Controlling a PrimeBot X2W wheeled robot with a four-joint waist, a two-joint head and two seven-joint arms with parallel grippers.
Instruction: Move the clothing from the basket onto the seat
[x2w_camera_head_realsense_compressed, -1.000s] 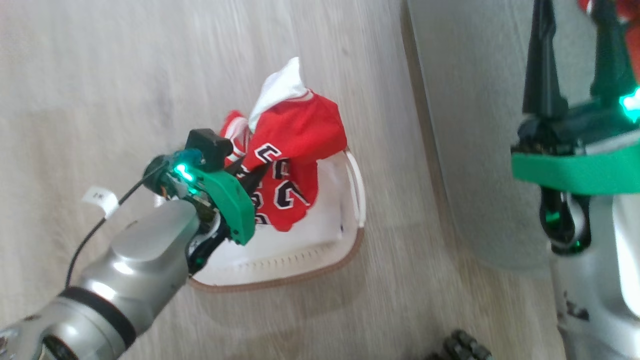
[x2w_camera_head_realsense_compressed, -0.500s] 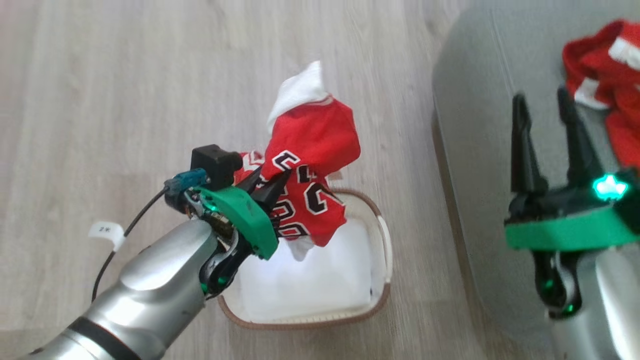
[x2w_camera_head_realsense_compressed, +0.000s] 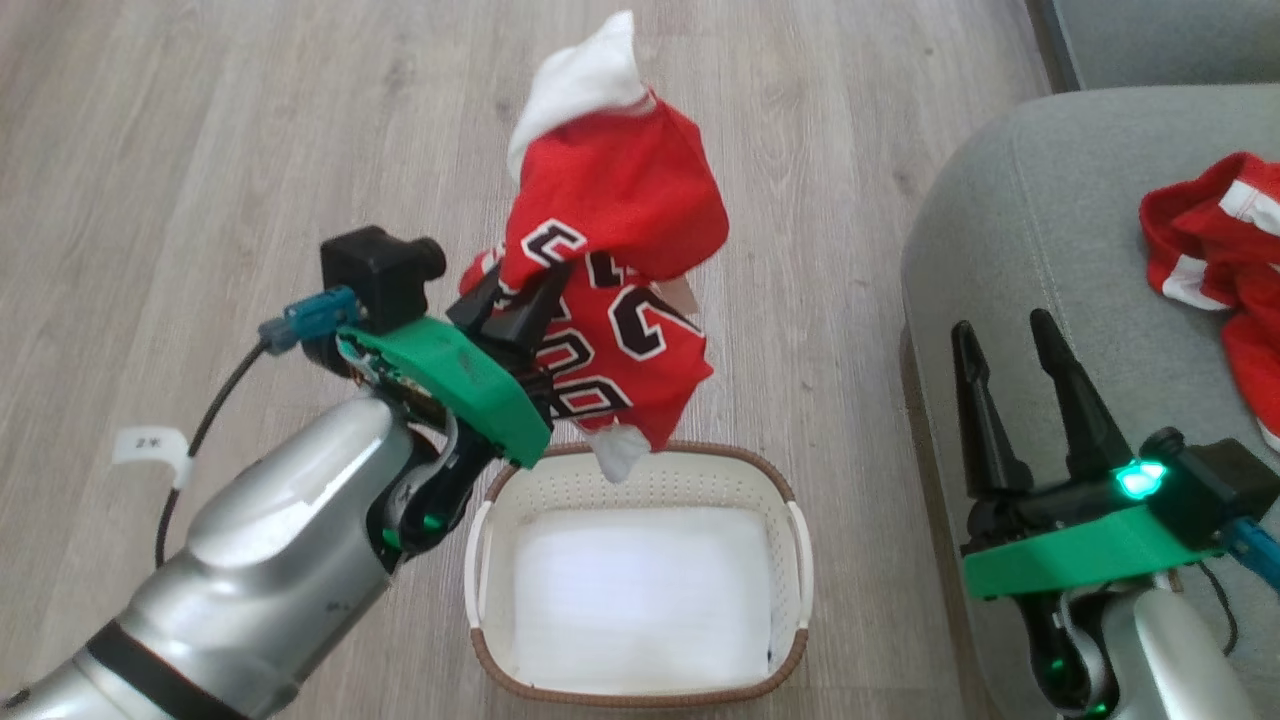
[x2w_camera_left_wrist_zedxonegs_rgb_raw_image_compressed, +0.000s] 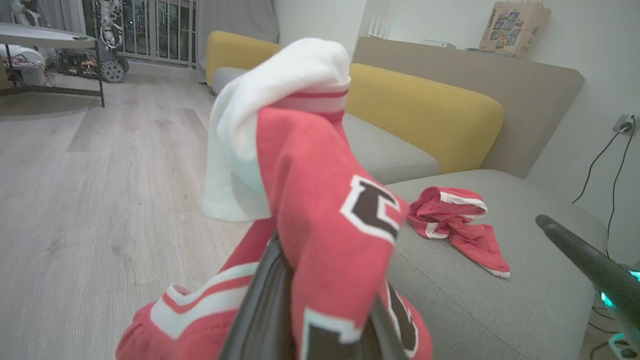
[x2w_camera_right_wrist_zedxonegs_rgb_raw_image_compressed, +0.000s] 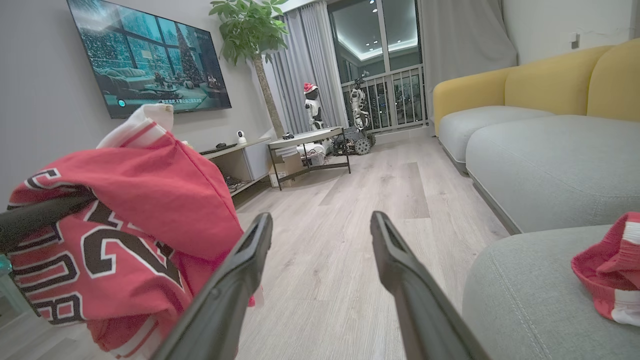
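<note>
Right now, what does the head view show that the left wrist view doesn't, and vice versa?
Head view adds the basket on the floor. Left wrist view adds the yellow backrest and a paper bag. Both: the jersey shut in the left hand, red shorts lying on the seat, and the right hand, open in the head view.

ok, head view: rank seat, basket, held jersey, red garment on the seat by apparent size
1. seat, even partly out of frame.
2-3. basket and held jersey: look alike; the jersey hangs nearer the camera, so unranked.
4. red garment on the seat, cropped by the frame edge.
</note>
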